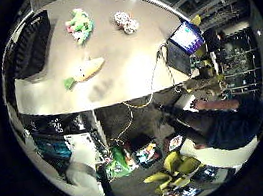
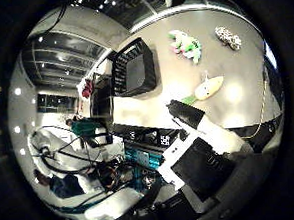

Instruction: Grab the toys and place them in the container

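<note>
The hand (image 2: 199, 152) is way up off the table (image 1: 127, 73) right now, nothing in it, and honestly only a white-and-black chunk of it pokes into the thumb side view, with one dark-tipped finger (image 2: 184, 111) stretched out fairly straight toward the tabletop, so I'd call it loose and open rather than curled on anything. All three toys are well away from the palm, lying out on the pale table. Closest to that outstretched finger is the yellow plush with the green end (image 1: 85, 71), lying flat on its side. Further out from the hand is the green and pink plush (image 1: 79, 25), and off to one side of that, clearly apart from it, sits the white toy with dark spots (image 1: 126, 22). None of the toys touch each other. The black slatted container (image 2: 134, 68) sits on the same table near its edge, well apart from the toys, and I can't see anything in it. There's also a lit laptop (image 1: 185, 41) at the table's other end, well clear of everything.
</note>
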{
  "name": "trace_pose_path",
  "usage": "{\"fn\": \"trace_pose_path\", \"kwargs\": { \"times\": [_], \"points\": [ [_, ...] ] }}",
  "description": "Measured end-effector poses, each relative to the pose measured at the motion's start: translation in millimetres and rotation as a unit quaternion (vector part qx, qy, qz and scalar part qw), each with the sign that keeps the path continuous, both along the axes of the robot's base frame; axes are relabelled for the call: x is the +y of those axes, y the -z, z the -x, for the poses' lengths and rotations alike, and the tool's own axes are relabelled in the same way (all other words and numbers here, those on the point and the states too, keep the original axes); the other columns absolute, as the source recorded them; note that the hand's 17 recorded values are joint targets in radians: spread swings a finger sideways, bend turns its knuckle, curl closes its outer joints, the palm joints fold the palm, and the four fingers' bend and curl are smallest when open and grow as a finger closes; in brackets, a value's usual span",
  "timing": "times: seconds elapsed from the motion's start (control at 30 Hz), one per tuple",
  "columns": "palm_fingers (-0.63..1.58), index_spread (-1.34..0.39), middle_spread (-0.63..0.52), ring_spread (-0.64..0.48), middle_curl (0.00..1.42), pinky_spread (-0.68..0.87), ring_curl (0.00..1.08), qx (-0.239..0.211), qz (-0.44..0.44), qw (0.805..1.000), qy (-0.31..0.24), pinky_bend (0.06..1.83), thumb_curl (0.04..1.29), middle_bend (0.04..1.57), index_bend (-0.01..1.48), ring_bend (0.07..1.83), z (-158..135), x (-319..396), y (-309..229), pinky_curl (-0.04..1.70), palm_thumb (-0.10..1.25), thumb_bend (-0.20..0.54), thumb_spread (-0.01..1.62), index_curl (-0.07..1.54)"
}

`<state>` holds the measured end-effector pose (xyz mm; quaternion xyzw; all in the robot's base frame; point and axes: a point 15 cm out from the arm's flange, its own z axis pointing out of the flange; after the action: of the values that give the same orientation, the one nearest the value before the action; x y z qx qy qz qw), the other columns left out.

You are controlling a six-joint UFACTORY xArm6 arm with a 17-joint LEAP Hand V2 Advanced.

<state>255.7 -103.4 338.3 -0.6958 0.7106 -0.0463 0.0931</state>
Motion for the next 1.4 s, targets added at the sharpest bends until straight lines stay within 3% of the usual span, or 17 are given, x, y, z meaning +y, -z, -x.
{"fn": "trace_pose_path", "kwargs": {
  "times": [0.27,0.6,0.93,1.4],
  "points": [
    [0.35,-0.43,-0.03,0.1,0.31,0.4,0.19,-0.026,0.023,0.999,-0.025,0.35,0.36,0.2,0.15,0.27,-25.0,-2.8,1.7,0.21,0.74,-0.026,0.96,0.32],
    [0.2,-0.4,0.01,0.15,0.31,0.39,0.22,-0.002,0.07,0.995,-0.076,0.42,0.34,0.19,0.15,0.29,-39.3,-23.5,19.6,0.25,0.66,-0.033,0.95,0.28],
    [0.16,-0.39,0.01,0.16,0.32,0.39,0.24,-0.029,0.143,0.982,-0.116,0.44,0.33,0.2,0.16,0.3,-87.2,-46.6,33.5,0.27,0.65,-0.029,0.93,0.27],
    [0.07,-0.38,0.03,0.16,0.32,0.37,0.25,0.034,0.124,0.978,-0.162,0.46,0.32,0.19,0.16,0.32,-134.1,-48.0,149.9,0.29,0.62,-0.03,0.9,0.26]
  ]
}}
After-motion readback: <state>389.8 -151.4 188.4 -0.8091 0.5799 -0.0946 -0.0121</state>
